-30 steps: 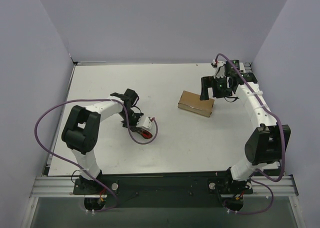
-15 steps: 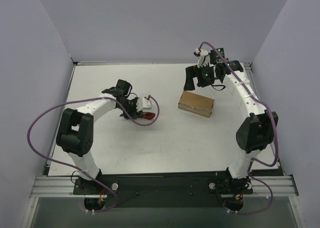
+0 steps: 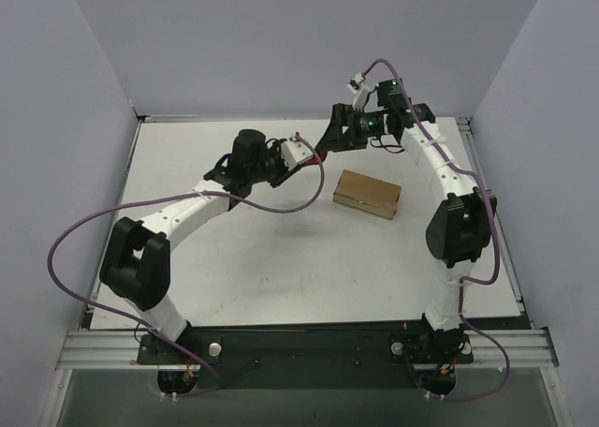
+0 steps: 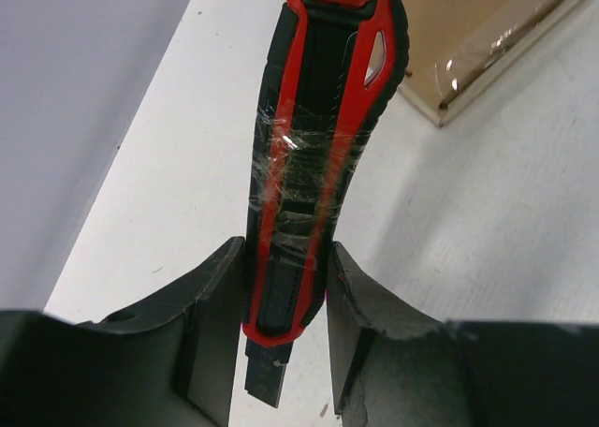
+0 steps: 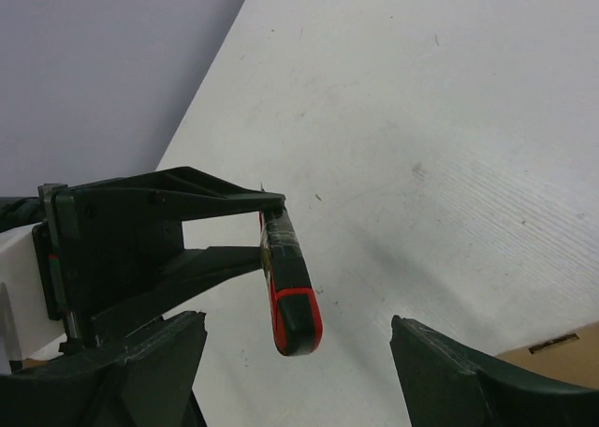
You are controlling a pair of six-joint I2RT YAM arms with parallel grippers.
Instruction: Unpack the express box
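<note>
The express box (image 3: 367, 193), a small brown carton with a taped seam, lies closed on the white table right of centre. It also shows in the left wrist view (image 4: 477, 43) and as a corner in the right wrist view (image 5: 562, 352). My left gripper (image 3: 314, 154) is shut on the red-and-black utility knife (image 4: 318, 165) and holds it in the air behind and left of the box. My right gripper (image 3: 329, 142) is open and empty. Its jaws stand wide on either side of the knife's free end (image 5: 292, 296), not touching it.
The white table (image 3: 281, 249) is walled by grey panels at the back and both sides. Purple cables loop from both arms over the table. The two grippers are close together near the back middle.
My left arm has lifted the knife off the table and carried it right and back. My right gripper has swung left, away from the box, to meet it.
</note>
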